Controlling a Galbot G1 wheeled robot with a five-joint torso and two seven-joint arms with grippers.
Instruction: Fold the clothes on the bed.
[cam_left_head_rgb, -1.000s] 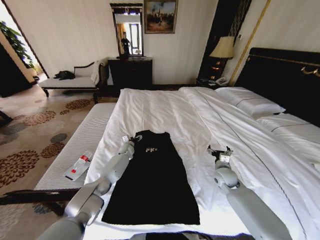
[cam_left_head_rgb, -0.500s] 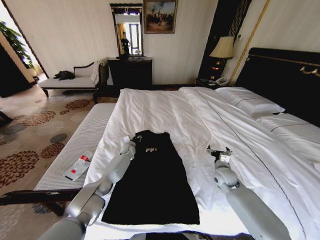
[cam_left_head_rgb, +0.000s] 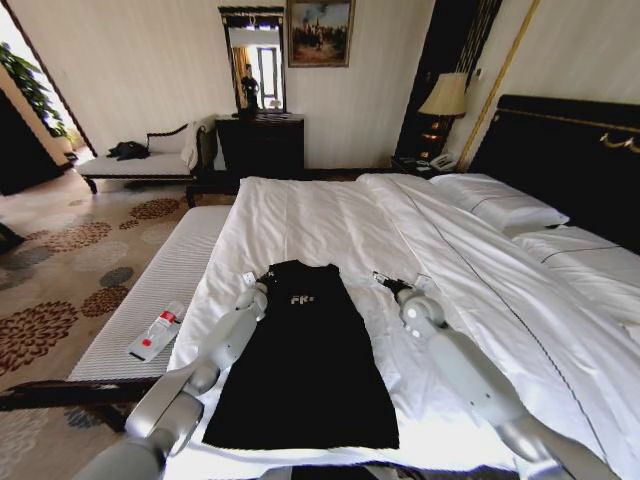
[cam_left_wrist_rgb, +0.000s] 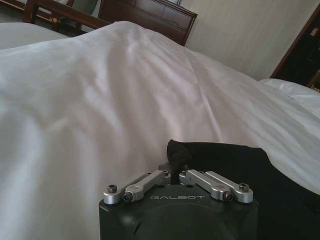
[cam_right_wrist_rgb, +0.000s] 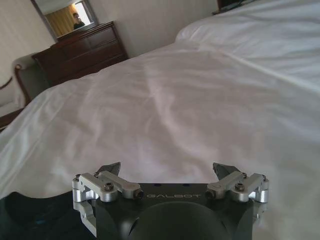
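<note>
Left hand (cam_left_head_rgb: 262, 283) sits at the T-shirt's (cam_left_head_rgb: 310, 360) left shoulder corner, clenched on a pinch of black fabric; in the left wrist view the left hand (cam_left_wrist_rgb: 172, 170) has a small dark fold bunched up between its closed fingers. Right hand (cam_left_head_rgb: 390, 284) hovers low over the white duvet (cam_left_head_rgb: 320, 220) just beside the shirt's right shoulder, released, fingers spread wide, touching nothing; the right wrist view shows the right hand (cam_right_wrist_rgb: 167, 170) with both fingertips apart over bare duvet and black cloth at the frame's lower corner.

Black T-shirt lies flat on the bed (cam_left_head_rgb: 560, 150), near the edge closest to the robot, collar pointing toward the far side, white lettering (cam_left_head_rgb: 302, 299) on the chest, sides already folded in to a narrow strip. Pillows (cam_left_head_rgb: 500, 205) lie at the dark headboard on the robot's right. A grey bench (cam_left_head_rgb: 150, 300) runs along the bed's left side with a white-and-red object (cam_left_head_rgb: 155, 335) lying on it. Farther off: patterned carpet (cam_left_head_rgb: 70, 260), chaise (cam_left_head_rgb: 140, 160), dark dresser (cam_left_head_rgb: 262, 145) under a mirror, lamp (cam_left_head_rgb: 445, 97).
</note>
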